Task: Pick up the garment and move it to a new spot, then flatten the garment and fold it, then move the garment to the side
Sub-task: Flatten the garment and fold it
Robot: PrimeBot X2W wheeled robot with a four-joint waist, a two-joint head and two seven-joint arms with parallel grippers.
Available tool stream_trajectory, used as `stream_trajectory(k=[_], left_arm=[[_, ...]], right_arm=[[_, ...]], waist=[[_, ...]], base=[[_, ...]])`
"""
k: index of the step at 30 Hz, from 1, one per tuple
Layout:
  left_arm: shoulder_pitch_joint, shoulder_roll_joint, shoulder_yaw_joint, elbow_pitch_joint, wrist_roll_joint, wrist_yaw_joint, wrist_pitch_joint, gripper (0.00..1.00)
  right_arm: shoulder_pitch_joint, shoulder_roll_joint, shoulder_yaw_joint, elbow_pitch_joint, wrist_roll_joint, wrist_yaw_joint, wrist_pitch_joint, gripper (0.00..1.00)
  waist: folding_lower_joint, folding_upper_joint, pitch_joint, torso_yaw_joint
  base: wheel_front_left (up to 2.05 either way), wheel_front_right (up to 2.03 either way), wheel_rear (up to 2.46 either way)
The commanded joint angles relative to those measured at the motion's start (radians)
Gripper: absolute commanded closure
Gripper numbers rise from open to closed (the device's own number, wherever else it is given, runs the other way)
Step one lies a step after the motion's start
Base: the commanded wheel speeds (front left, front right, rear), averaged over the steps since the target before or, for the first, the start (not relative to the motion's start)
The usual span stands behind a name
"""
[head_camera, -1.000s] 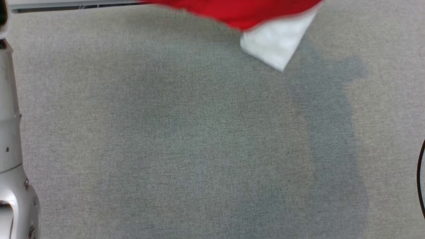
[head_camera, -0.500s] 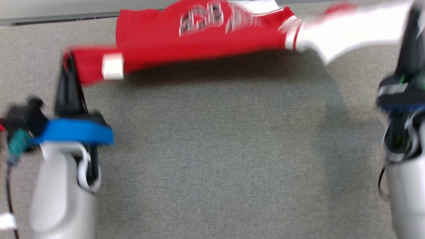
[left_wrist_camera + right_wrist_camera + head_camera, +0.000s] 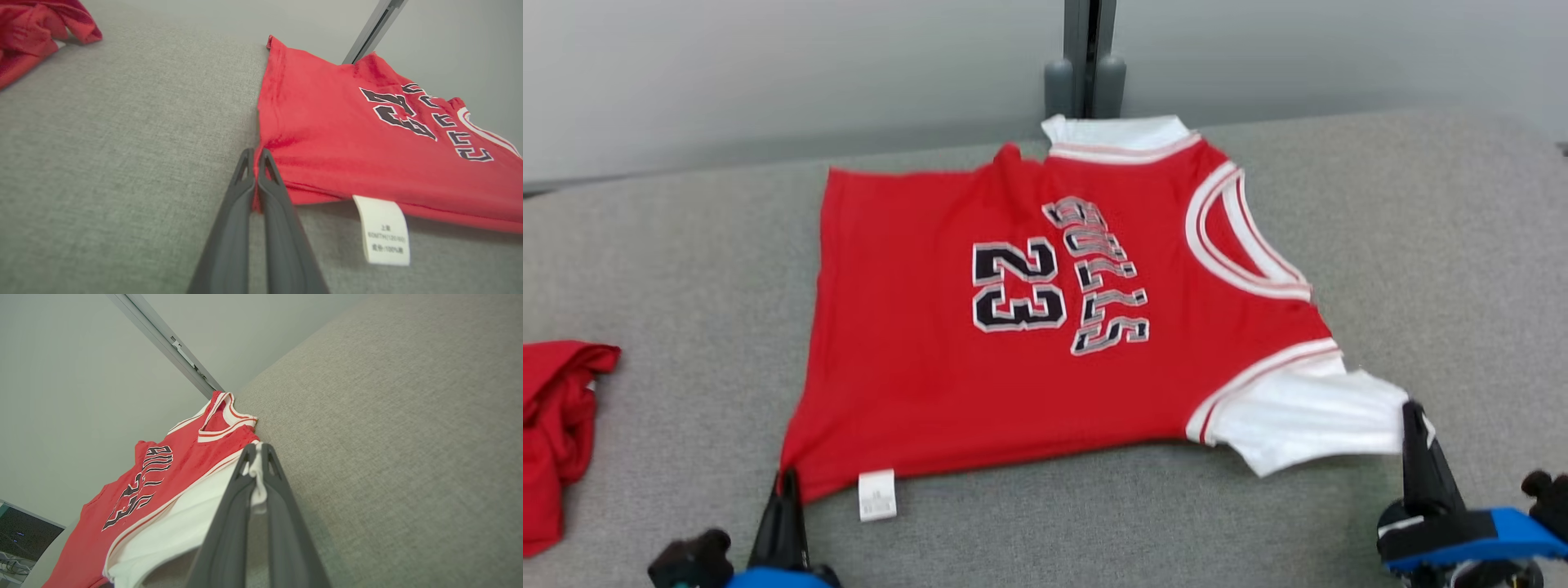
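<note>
The garment (image 3: 1013, 327), a red jersey numbered 23, lies spread flat at the centre of the grey surface (image 3: 686, 269), with its neck opening toward 3 o'clock. The left gripper (image 3: 786, 482), at 7 o'clock, is clamped on the red hem corner. The right gripper (image 3: 1412, 411), at 4 o'clock, is clamped on the white sleeve. The left wrist view resolves print on the white label (image 3: 382, 228), which is blurred in the head view. A crumpled red cloth (image 3: 556, 433) lies at 9 o'clock.
</note>
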Motion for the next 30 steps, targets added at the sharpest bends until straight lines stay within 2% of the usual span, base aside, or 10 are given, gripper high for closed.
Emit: stream_trajectory(k=[1, 7, 13, 20, 21, 30], left_arm=[[0.044, 0.004, -0.01, 0.0, -0.014, 0.002, -0.005, 1.0], [0.158, 0.004, -0.04, -0.022, -0.039, 0.012, -0.005, 1.0], [0.204, 0.005, -0.068, -0.064, -0.036, 0.014, -0.005, 1.0], [0.078, 0.003, -0.088, -0.098, -0.056, 0.025, -0.005, 1.0], [0.017, 0.003, -0.1, -0.079, -0.062, 0.037, -0.005, 1.0], [-0.14, 0.003, -0.125, 0.001, -0.061, 0.062, -0.005, 1.0]], right_arm=[[0.043, -0.003, -0.008, 0.005, 0.011, 0.0, -0.005, 1.0], [0.156, -0.003, -0.028, 0.016, 0.015, 0.0, -0.005, 1.0], [0.211, 0.007, -0.051, -0.008, 0.027, 0.0, -0.005, 1.0], [0.067, 0.023, 0.009, -0.024, 0.055, 0.0, -0.005, 1.0], [-0.011, 0.025, 0.014, -0.003, 0.06, 0.0, -0.004, 1.0], [-0.216, 0.006, 0.006, 0.11, 0.034, 0.0, -0.004, 1.0]], waist=[[0.0003, 0.0, -0.041, -0.01], [0.0003, 0.0, -0.109, 0.015], [0.0003, 0.0, -0.126, 0.031], [0.0003, 0.0, -0.061, 0.039], [0.0003, 0.0, -0.028, 0.045], [0.0003, 0.0, 0.058, 0.062]], base=[[0.0, 0.0, 0.0], [0.0, 0.0, 0.0], [0.0, 0.0, 0.0], [0.0, 0.0, 0.0], [0.0, 0.0, 0.0], [0.0, 0.0, 0.0]])
